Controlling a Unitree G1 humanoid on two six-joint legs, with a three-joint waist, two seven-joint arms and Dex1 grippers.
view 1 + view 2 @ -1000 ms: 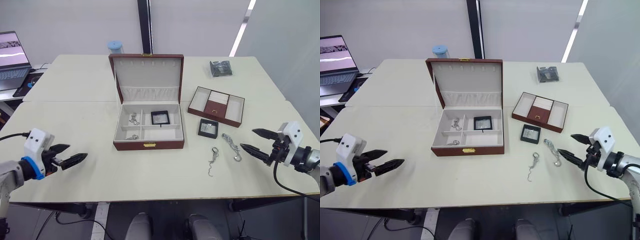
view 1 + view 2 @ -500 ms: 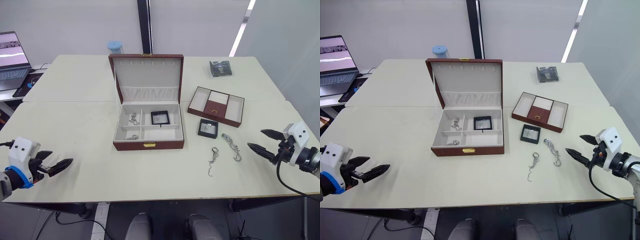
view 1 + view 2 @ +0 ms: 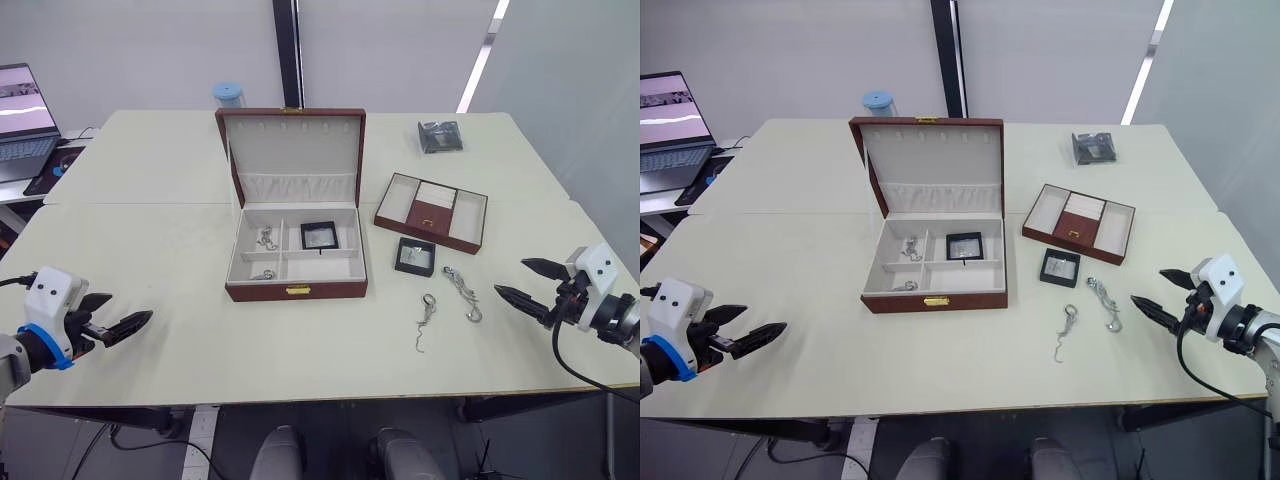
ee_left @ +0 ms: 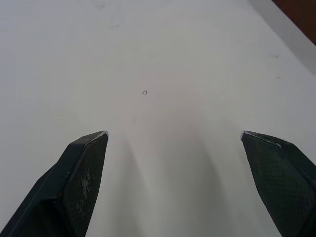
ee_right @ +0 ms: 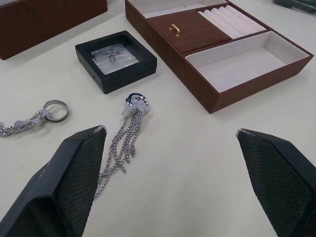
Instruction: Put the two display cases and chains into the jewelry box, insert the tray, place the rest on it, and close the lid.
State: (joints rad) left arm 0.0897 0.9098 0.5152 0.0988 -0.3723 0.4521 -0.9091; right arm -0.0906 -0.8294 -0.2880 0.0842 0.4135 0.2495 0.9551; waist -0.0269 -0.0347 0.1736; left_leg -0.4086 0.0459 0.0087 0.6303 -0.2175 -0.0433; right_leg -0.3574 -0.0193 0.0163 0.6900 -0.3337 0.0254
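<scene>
With both black two-fingered grippers (image 3: 528, 282) (image 3: 120, 321) spread and empty, your second black-framed display case (image 3: 416, 256) waits at three o'clock of the reddish-brown jewelry box (image 3: 296, 290), where a careless reach could snag the thin silvery chains (image 3: 463, 292).

Pale cream desk (image 3: 150, 250), made of sections butted together. Directly on it: open jewelry box (image 3: 296, 262) mid-desk, between the two hands; tray (image 3: 432, 212), black display case (image 3: 416, 256) and two chains (image 3: 427, 318) (image 3: 463, 292) nearer the right hand (image 3: 521, 283); dark crinkled packet (image 3: 441, 136) and blue-lidded cup (image 3: 229, 94) far beyond both hands.
</scene>
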